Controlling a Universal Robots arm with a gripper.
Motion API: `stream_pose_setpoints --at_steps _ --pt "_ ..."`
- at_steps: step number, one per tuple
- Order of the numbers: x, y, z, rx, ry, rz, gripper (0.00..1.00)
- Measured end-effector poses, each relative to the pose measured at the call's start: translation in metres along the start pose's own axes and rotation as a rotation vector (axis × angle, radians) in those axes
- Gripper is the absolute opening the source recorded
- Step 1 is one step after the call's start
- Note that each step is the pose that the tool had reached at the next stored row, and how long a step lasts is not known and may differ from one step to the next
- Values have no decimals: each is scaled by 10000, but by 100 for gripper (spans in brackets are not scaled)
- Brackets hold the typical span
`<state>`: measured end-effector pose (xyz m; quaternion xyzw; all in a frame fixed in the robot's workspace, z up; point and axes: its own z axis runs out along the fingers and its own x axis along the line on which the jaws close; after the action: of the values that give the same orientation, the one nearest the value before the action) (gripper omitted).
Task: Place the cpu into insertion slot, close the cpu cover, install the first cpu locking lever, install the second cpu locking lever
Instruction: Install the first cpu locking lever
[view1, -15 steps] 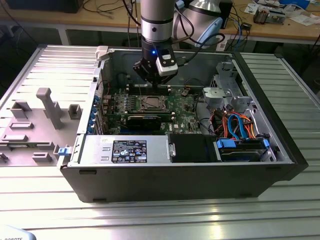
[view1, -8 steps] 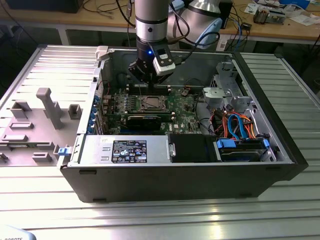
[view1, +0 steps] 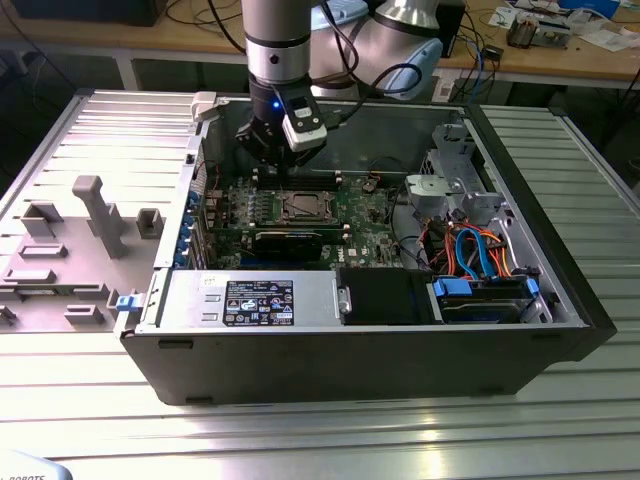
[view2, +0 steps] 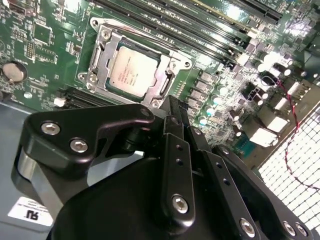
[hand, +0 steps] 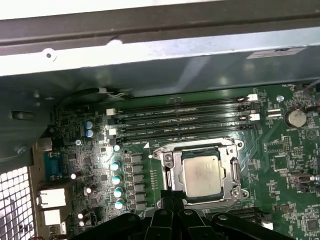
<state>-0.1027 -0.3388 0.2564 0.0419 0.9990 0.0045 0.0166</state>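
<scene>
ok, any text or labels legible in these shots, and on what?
Nothing can be quoted reliably.
cpu: faint print on the metal top, too small to read.
power supply label: lines of print and symbols, too small to read.
green circuit board: white printed markings, too small to read.

The cpu (hand: 201, 175) lies in the insertion slot (hand: 169, 176), beside memory slots (hand: 185, 120).

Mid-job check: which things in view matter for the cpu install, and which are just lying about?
Job: cpu, seated in the socket; cover, flat around the cpu; gripper, close by the socket's edge.
Lying about: memory slots; expansion card; power supply; drive cables; grey blocks on the table outside the case.
</scene>
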Motion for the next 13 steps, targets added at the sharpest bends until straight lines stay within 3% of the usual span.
stream_pose_setpoints --at_steps 2,13 --pt "3 0 2 -7 4 -292 11" --pt "6 0 3 -12 4 -358 11"
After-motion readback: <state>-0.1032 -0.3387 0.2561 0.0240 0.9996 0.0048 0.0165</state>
